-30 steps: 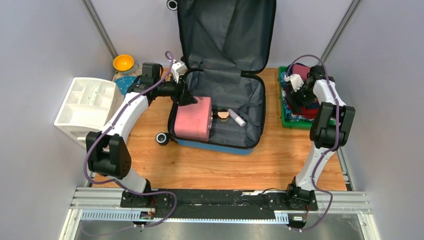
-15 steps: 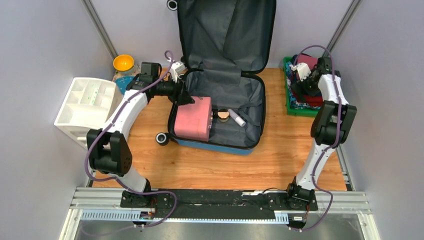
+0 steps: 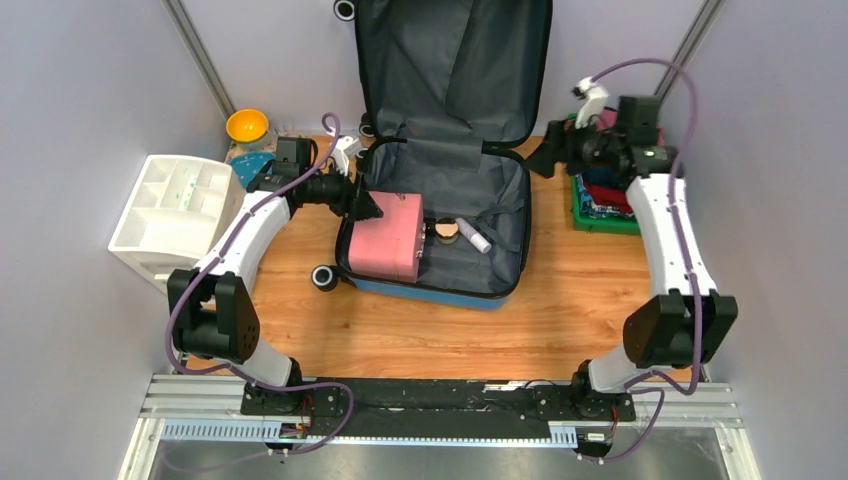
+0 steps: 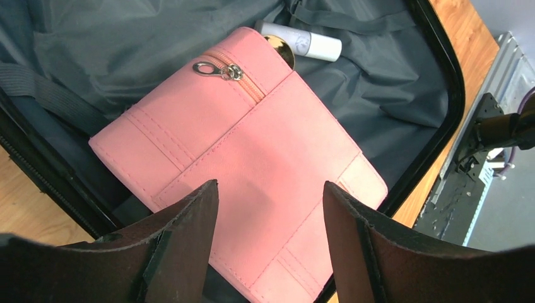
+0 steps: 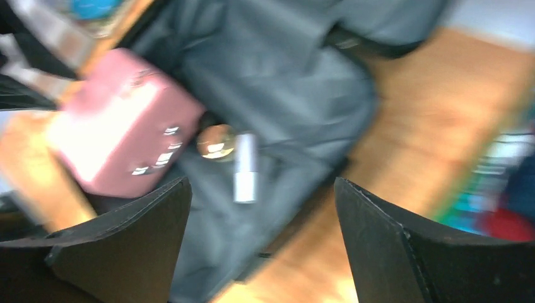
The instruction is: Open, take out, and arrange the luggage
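The luggage [image 3: 525, 215] lies open at the table's middle, its lid [image 3: 450, 60] leaning on the back wall and its grey lining bare. Inside it sit a pink zipped pouch [image 3: 385, 238] [image 4: 252, 164] [image 5: 120, 139], a round compact [image 3: 446, 231] [image 4: 282, 47] and a white tube [image 3: 475, 238] [image 4: 301, 41] [image 5: 245, 167]. My left gripper [image 3: 365, 203] [image 4: 271, 189] hovers open just over the pouch's left end, nothing between its fingers. At the case's back right corner my right gripper [image 3: 545, 158] [image 5: 262, 183] hangs open and empty; its view is blurred.
A green tray [image 3: 600, 205] with red and blue items stands at the right under my right arm. A white compartmented organiser [image 3: 180, 205] sits at the left, an orange bowl [image 3: 246, 125] behind it. A black wheel [image 3: 323, 277] rests by the case's front left corner.
My right arm has lifted off the green tray and swung left toward the luggage's back right corner. The left gripper has hardly shifted over the pink pouch.
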